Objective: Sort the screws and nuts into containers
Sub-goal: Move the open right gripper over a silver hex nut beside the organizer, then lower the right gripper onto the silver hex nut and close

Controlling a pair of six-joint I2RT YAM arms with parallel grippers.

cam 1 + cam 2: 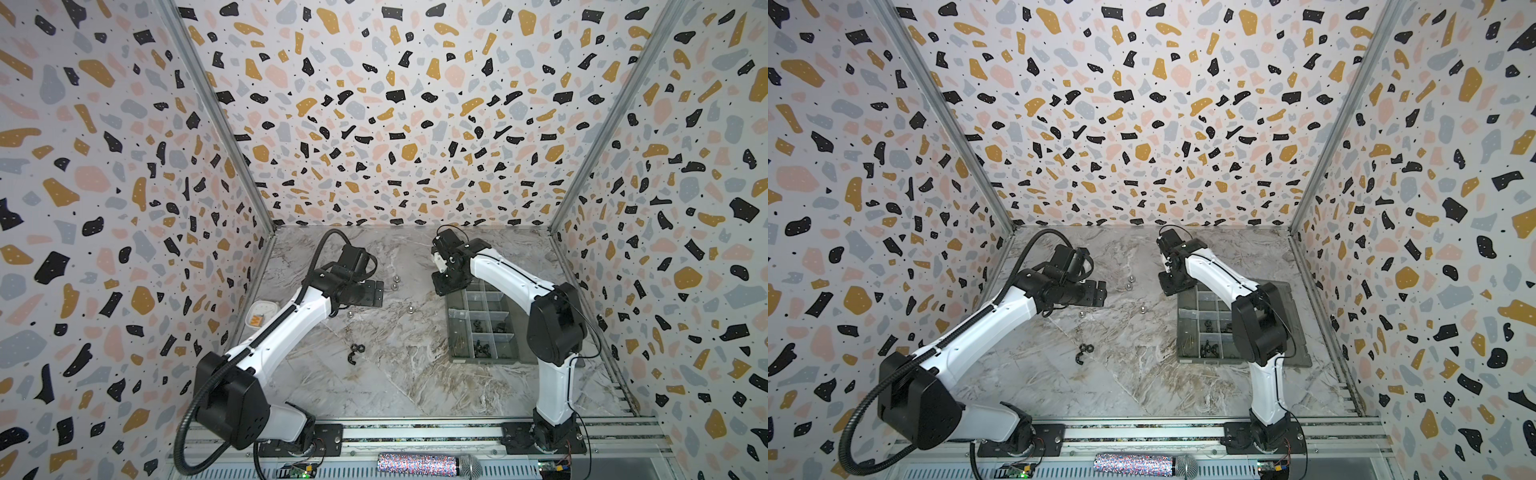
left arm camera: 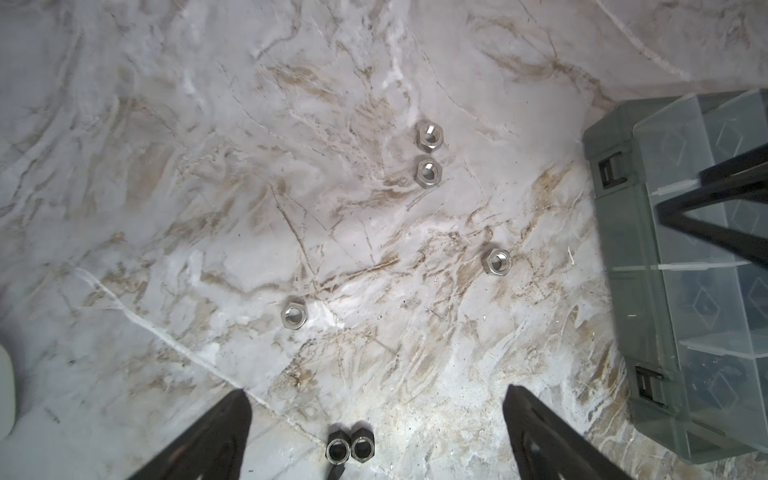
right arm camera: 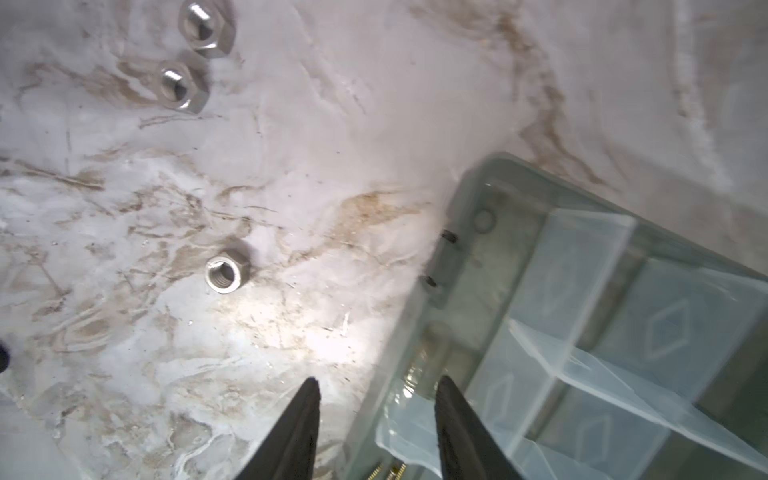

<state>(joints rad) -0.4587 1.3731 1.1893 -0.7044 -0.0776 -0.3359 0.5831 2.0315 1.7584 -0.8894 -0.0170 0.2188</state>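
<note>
Several silver nuts (image 2: 428, 172) lie loose on the marble table; in a top view they are spread between the two arms (image 1: 410, 308). Two black nuts (image 2: 351, 449) sit side by side nearer the front (image 1: 358, 347), with a black clip-like piece (image 1: 352, 358) beside them. My left gripper (image 2: 376, 395) is open and empty, hovering above the table (image 1: 380, 294). My right gripper (image 3: 379, 381) is open with nothing between its fingers, above the far left corner of the grey organiser box (image 1: 451, 328) with its containers. Brass screws (image 3: 392, 469) lie in a compartment below it. Black bolts (image 1: 482, 347) fill near compartments.
A white rounded dish (image 1: 262, 313) with orange bits stands at the left wall. The organiser's lid (image 1: 1296, 324) lies open flat to the right, partly under the right arm. The arm bases are fixed on a metal rail (image 1: 415, 434) along the front edge.
</note>
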